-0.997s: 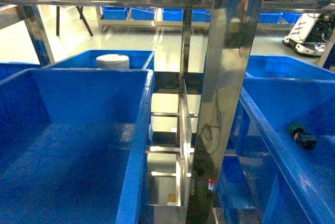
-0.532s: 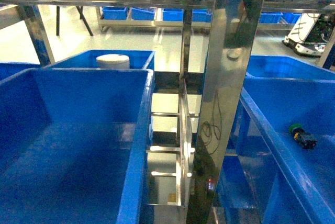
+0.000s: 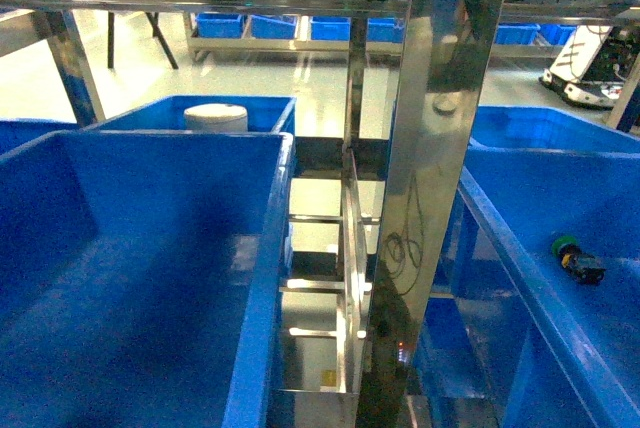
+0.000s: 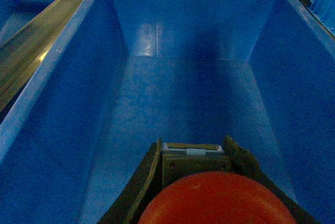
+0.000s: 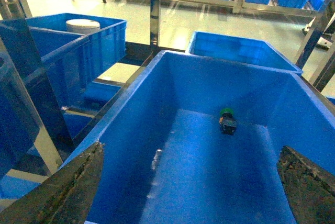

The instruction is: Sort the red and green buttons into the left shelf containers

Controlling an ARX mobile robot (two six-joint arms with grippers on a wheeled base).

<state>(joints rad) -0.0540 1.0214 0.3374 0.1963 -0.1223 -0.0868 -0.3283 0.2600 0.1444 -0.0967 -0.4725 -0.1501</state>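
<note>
At the bottom edge of the left wrist view you have the red button point(image 4: 217, 200) clamped between the jaws of the left gripper point(image 4: 194, 182), its round cap filling the lower middle of the frame and a grey body just above it, the dark fingers point(image 4: 146, 182) pressing in from either side. Beyond it lies the smooth floor of a deep blue bin point(image 4: 63, 77), with nothing else visible inside. In the right wrist view the jaws of the right gripper point(image 5: 191, 182) stand wide apart at the lower corners, holding nothing, over another blue bin point(image 5: 157, 77); the green button point(image 5: 227, 121) lies on its side near the far wall, right of centre. The head view shows that same button at the right edge, in the right-hand bin, with a steel shelf post point(image 3: 430, 198) between the two sides and a white cylindrical object point(image 3: 215, 116) in a farther bin at upper left. Expect both buttons to be light, rigid and hard, with a rounded cap that may slip; you would likely do best to pinch the green one across its dark squarish body rather than the cap. It still has to cross to the left shelf.
</note>
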